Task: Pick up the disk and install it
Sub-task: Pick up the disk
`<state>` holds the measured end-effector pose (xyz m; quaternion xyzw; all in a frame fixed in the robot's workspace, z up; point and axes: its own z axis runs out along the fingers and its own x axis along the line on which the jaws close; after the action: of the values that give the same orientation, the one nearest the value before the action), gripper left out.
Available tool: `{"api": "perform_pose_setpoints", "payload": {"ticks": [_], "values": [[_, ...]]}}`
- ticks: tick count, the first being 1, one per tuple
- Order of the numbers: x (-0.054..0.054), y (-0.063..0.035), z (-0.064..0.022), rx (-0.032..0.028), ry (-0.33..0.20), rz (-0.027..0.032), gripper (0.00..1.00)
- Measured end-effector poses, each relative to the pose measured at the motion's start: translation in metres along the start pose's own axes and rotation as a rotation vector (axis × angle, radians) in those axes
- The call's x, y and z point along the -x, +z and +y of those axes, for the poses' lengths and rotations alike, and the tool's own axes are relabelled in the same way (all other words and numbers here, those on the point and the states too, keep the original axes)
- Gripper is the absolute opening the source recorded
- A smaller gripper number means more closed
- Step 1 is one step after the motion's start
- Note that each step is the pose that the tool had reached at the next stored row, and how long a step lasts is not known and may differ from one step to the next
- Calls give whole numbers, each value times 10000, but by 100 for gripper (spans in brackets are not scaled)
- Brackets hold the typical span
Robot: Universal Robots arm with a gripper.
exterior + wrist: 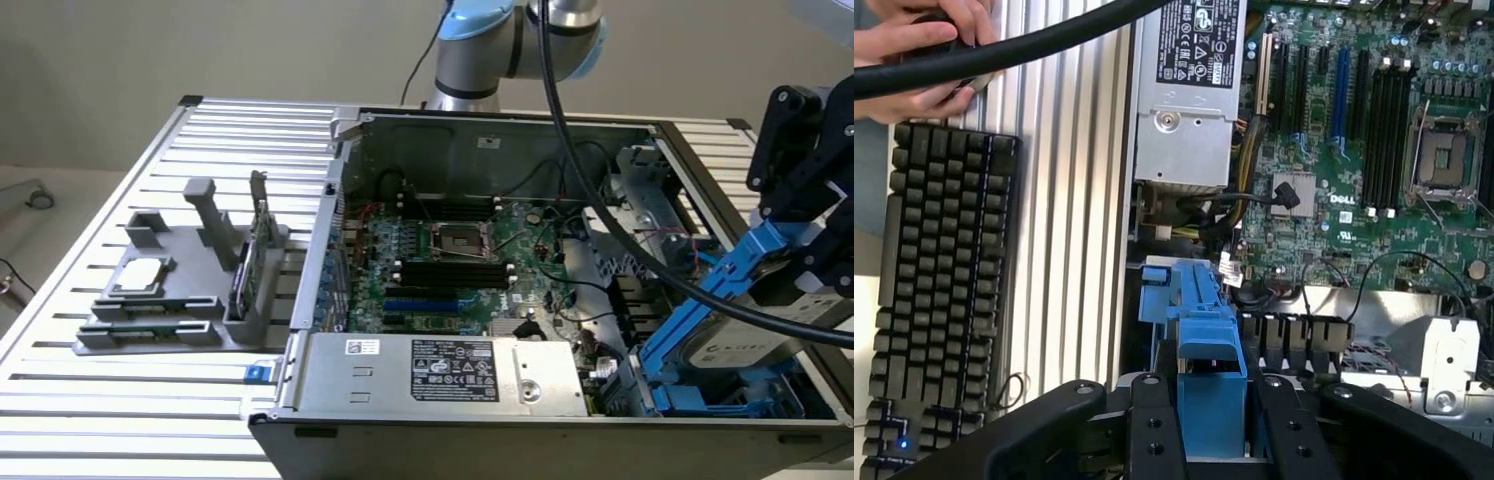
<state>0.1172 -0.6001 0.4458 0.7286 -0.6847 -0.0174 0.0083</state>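
The claw point(798, 255) is closed on the disk point(741, 345), with its black fingers point(1154, 430) clamped on opposite sides of the blue carrier. In the wrist view the disk point(1209, 355) projects forward from between the fingers of the claw point(1212, 395). The disk is held clear of the bench point(160, 400) and steeply tilted, inside the open computer case point(400, 440) at the exterior view's right. Its upper end is in the claw and its lower end points down toward the blue rails point(681, 395) in the case's near corner. Whether the disk touches the rails cannot be determined. The motherboard point(454, 260) lies beside the disk toward the exterior view's left, and the power supply point(441, 370) sits along the case's near edge. A black cable point(627, 240) crosses in front of the disk. In the wrist view, a keyboard point(944, 290) lies beside the case, and a person's hands hold a small dark object behind the cable.
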Motion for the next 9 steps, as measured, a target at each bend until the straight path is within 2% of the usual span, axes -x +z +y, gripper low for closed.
{"api": "perform_pose_setpoints", "payload": {"ticks": [9], "values": [[-4,97,-50,-1,-1,-10,32]]}}
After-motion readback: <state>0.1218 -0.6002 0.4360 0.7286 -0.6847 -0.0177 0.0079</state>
